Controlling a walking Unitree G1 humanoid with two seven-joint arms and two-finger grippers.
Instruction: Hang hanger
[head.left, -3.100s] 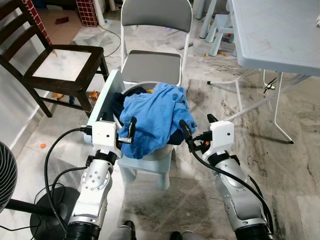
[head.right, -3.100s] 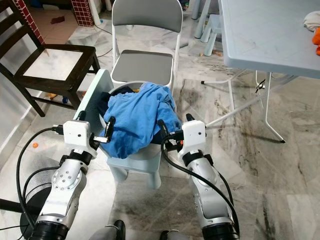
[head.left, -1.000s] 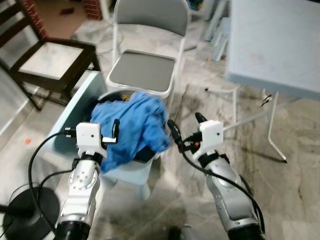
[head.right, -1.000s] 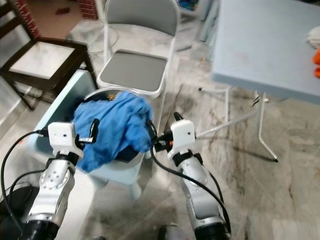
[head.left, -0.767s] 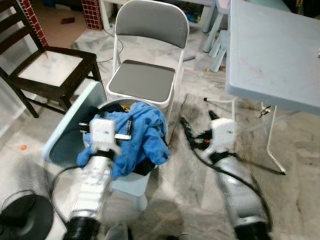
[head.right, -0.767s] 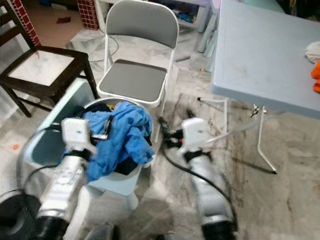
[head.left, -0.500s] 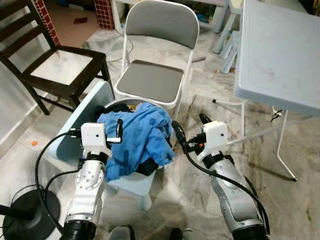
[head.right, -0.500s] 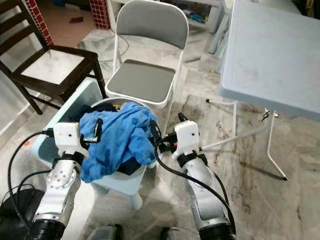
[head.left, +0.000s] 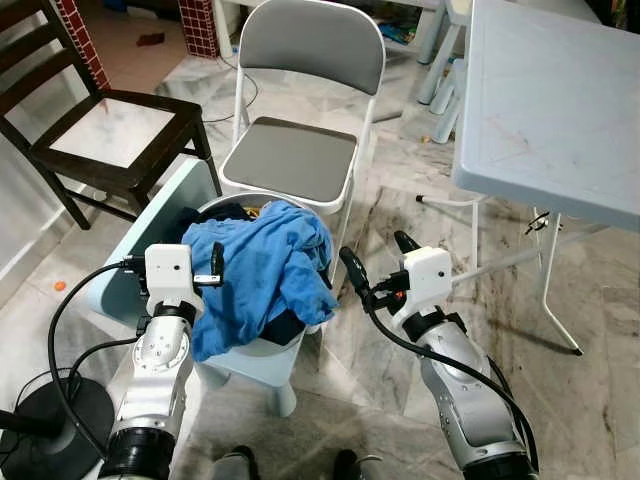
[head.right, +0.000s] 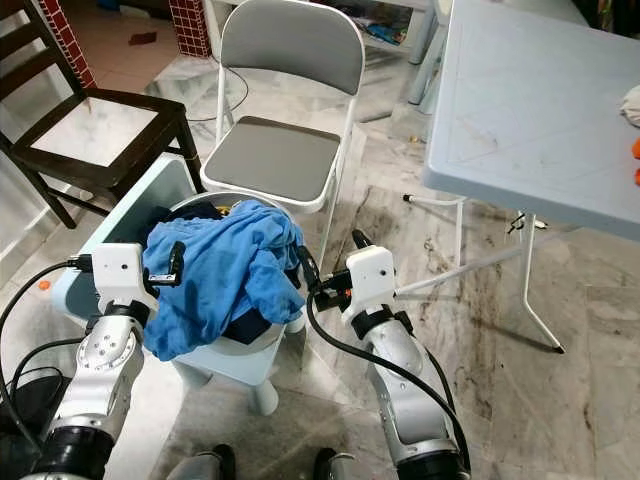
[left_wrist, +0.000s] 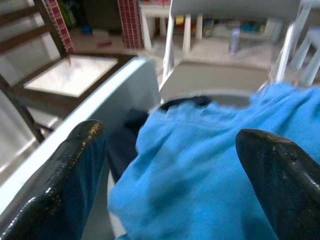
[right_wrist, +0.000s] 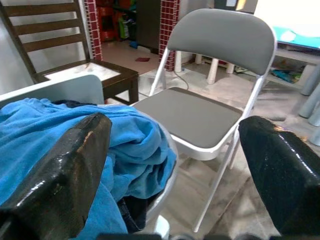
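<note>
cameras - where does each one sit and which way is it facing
Left eye view: on the head, looking down at the blue cloth heaped in a basin; both arms show, left end effector, right end effector.
Right eye view: same scene, shifted slightly.
Left wrist view: along its two open fingers onto the cloth.
Right wrist view: along its open fingers toward the folding chair.
All four share the cloth and chair.
</note>
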